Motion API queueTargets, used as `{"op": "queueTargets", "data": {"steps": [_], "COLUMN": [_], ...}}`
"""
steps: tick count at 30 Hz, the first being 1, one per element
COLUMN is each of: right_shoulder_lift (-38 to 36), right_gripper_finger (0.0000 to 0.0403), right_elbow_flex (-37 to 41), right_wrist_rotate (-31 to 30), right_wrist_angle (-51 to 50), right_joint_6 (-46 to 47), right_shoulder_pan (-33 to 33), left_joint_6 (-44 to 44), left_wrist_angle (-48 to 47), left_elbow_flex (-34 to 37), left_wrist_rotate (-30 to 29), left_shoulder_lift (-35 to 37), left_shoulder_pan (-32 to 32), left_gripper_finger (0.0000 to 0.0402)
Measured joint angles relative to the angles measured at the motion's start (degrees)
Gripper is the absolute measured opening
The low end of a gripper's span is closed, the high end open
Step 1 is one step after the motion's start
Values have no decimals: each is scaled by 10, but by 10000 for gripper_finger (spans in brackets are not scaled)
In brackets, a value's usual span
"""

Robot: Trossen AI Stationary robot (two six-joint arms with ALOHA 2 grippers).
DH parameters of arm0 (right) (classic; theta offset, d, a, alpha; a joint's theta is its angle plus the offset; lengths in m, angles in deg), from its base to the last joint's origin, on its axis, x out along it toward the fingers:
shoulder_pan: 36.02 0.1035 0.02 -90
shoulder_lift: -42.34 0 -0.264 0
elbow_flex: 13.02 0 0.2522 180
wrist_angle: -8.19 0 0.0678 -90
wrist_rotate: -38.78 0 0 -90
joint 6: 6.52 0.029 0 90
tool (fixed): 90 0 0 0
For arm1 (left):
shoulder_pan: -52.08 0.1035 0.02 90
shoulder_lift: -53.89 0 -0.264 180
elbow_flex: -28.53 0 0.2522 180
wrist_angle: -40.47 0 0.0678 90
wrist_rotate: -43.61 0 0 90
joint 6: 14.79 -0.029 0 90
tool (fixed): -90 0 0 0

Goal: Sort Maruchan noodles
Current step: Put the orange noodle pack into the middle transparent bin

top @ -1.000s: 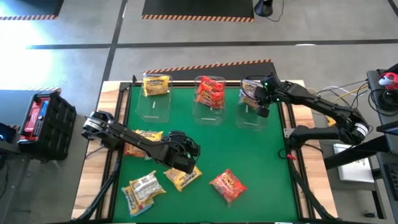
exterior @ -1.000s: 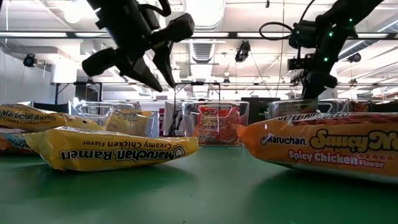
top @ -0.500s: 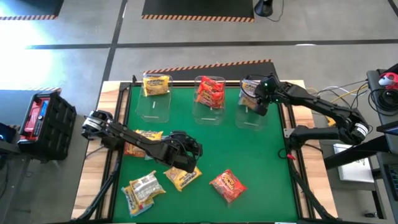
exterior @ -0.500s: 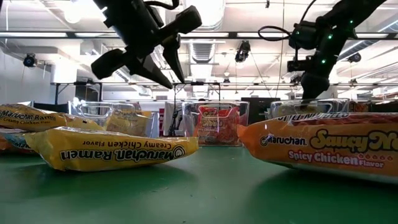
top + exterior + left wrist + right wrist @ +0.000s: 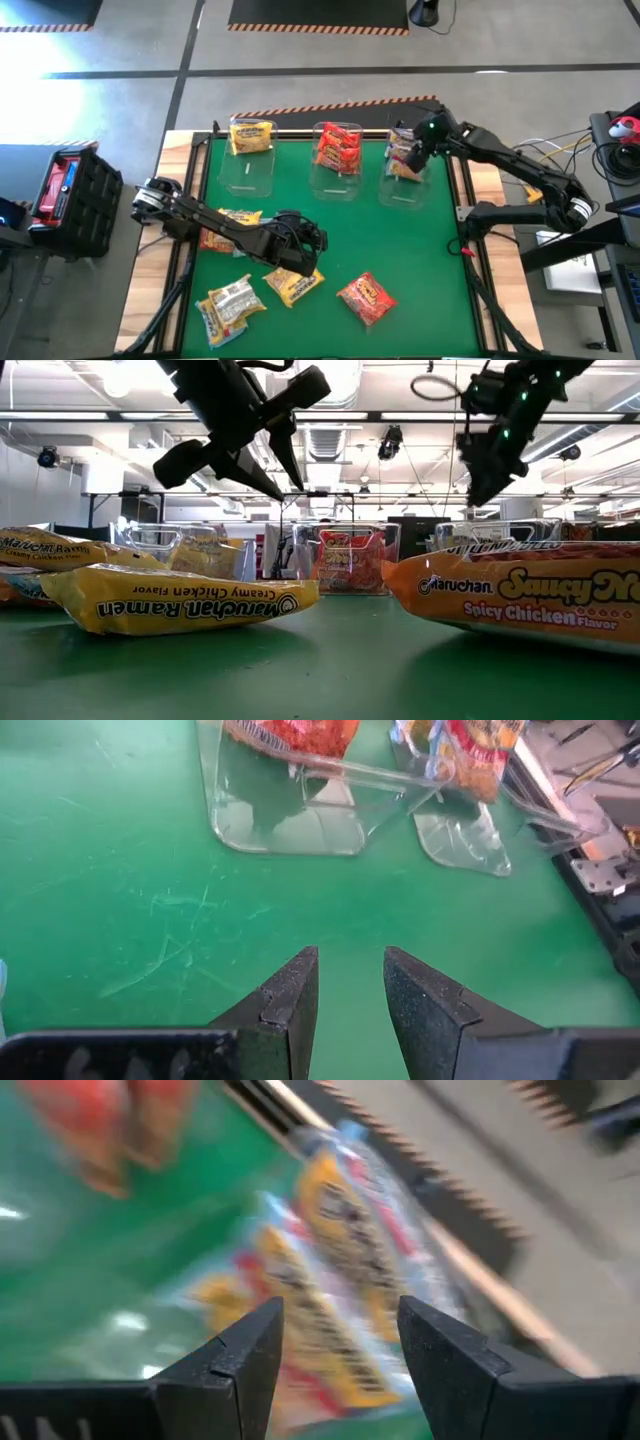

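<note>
Mid mat (image 5: 400,250) free; bins (image 5: 338,160) block far edge; packets (image 5: 367,297) crowd near-left

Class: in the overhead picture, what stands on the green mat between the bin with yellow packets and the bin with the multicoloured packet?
The clear middle bin holding red packets, seen in the high view.

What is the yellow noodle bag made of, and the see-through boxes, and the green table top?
The yellow noodle bag looks like thin glossy plastic: it is crinkled and shines under the lights. The see-through boxes seem to be hard clear plastic, since the green shows through their walls. The green table top looks like a smooth, matte mat with faint scuff marks, probably rubber or vinyl, though that is hard to tell.
</note>
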Motion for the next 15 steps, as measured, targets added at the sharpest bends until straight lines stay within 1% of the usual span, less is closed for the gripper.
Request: {"op": "queueTargets", "data": {"steps": [4, 7, 9, 15], "right_shoulder_lift": [0, -2, -4, -13], "right_gripper_finger": [182, 182, 182, 182], "right_elbow_flex": [-37, -44, -41, -15], "right_wrist_rotate": [139, 206, 227, 232], "right_wrist_angle": [-47, -62, -73, -99], "right_joint_6": [94, 152, 183, 273], "right_shoulder_pan": [4, 26, 50, 172], "left_joint_6": [-14, -29, -32, -32], "left_wrist_angle": [0, -1, -2, 8], "left_elbow_flex": [1, 4, 10, 31], "left_wrist_rotate": [17, 20, 27, 50], "left_shoulder_lift": [1, 1, 3, 5], "left_shoulder_pan": [0, 0, 0, 3], "left_gripper_finger": [99, 99, 99, 99]}}
